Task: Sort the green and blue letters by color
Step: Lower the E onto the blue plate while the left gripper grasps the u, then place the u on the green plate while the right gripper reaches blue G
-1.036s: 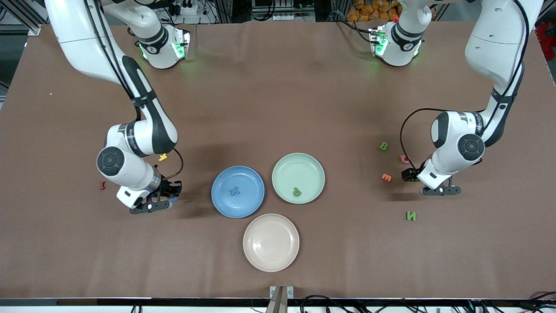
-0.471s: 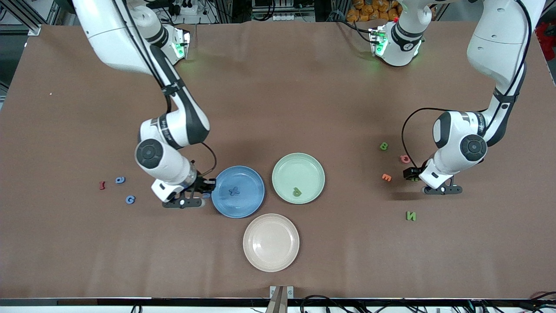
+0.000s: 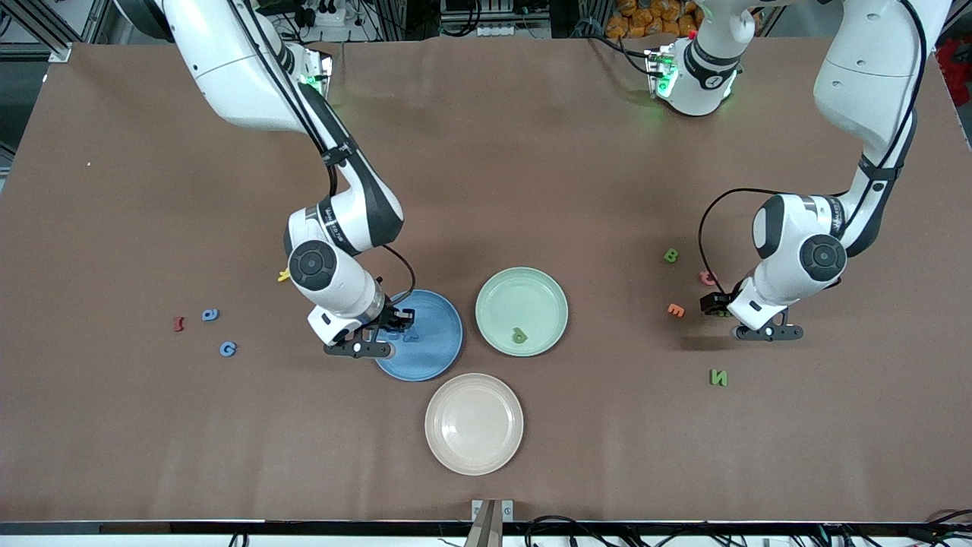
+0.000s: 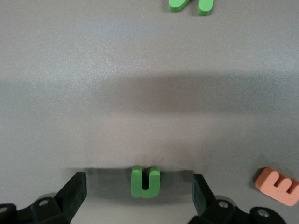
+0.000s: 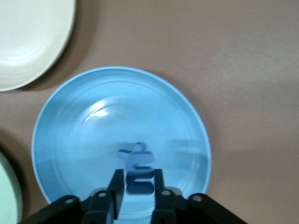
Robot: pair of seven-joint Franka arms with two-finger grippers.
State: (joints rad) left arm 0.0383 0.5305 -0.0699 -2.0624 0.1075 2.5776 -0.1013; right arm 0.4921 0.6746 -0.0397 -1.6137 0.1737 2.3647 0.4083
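A brown, matte bench (image 3: 486, 152) carried three round plates clustered together: blue (image 3: 433, 357), pale green (image 3: 522, 292) and cream (image 3: 474, 424). Loose small letters lay toward each end: blue (image 3: 210, 314), red (image 3: 178, 324) and yellow (image 3: 283, 276); green (image 3: 717, 377), orange (image 3: 675, 310) and pink (image 3: 707, 278).

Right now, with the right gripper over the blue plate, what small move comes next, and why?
Probably open the right gripper and let go. Its fingers pinch a small blue foam letter above the round blue plate, where another blue letter already lies, so a release should land it in the matching dish. The left gripper waits open, astride a green letter on the table.
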